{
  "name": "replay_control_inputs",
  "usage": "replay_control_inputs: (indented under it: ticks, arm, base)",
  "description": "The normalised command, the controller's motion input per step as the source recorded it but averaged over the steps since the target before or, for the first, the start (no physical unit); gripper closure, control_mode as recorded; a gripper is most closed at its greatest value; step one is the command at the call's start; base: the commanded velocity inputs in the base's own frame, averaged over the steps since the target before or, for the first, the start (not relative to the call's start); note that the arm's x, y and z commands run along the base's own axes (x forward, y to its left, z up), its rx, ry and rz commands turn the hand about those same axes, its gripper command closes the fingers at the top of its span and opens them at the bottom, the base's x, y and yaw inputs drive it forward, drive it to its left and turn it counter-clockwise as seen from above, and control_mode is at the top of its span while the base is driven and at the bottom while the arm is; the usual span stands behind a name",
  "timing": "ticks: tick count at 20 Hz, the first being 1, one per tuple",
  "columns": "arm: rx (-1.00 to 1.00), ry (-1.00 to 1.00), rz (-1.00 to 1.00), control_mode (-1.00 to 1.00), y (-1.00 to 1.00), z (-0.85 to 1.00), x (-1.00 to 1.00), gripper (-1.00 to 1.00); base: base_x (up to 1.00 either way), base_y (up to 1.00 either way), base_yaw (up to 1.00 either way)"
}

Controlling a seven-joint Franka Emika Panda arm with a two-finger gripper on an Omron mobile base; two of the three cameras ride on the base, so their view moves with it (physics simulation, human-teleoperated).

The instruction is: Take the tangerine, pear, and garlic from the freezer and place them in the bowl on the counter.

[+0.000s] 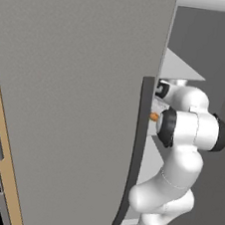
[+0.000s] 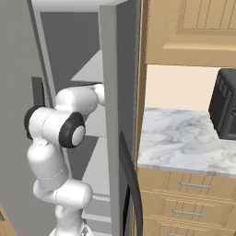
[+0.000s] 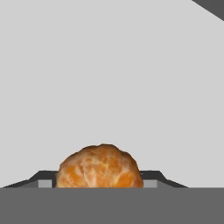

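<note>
Left base view. The white arm rises from the lower right, bends at a dark-capped elbow and reaches leftward into the open freezer [image 1: 75,104], whose flat grey door fills most of the picture. The door's long dark curved handle [image 1: 135,152] runs down its edge in front of the arm. Just past that edge, beside the wrist, a small patch of orange marks the tangerine [image 1: 154,117]; the rest of the fruit is hidden by the door and the arm. A pale grey shelf [image 1: 180,68] juts out above the wrist. At far left stands a tan wooden panel with dark appliance fronts.

Right base view. The arm rises from the lower left and reaches into the freezer interior [image 2: 78,50], its wrist passing behind the freezer's open right door. Pale shelves [image 2: 90,69] show above and below the forearm. To the right lies the white-and-grey marbled counter [image 2: 179,138] over tan drawers with metal bar handles [image 2: 196,185]; a dark appliance [image 2: 225,103] stands at its right end, under tan wall cabinets.

Hand view. The gripper [image 3: 99,181] is closed on the tangerine [image 3: 100,166]: the two dark fingertips [image 3: 43,180] press against either side of the fruit, which sits between them. Behind it is a plain pale grey freezer surface, with a dark corner at upper right.
</note>
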Motion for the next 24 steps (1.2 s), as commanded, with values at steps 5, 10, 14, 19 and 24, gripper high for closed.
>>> replay_control_inputs:
  ticks: [5,10,14,19,24]
  arm:
    - [0.00,-0.15,0.01,-1.00,0.37,-0.30,-0.94,1.00]
    - [0.00,-0.08,0.00,-1.00,0.21,0.18,-0.88,1.00]
    - [-0.01,-0.05,0.00,-1.00,0.00,0.19,-0.98,1.00]
    - [0.00,0.00,0.00,-1.00,0.00,0.57,-0.91,1.00]
    - [-0.01,0.00,0.00,-1.00,0.00,0.79,-0.86,1.00]
  base:
    - [0.00,0.00,0.00]
    - [0.00,0.00,0.00]
    - [0.00,0.00,0.00]
    - [0.00,0.00,0.00]
    - [0.00,0.00,0.00]
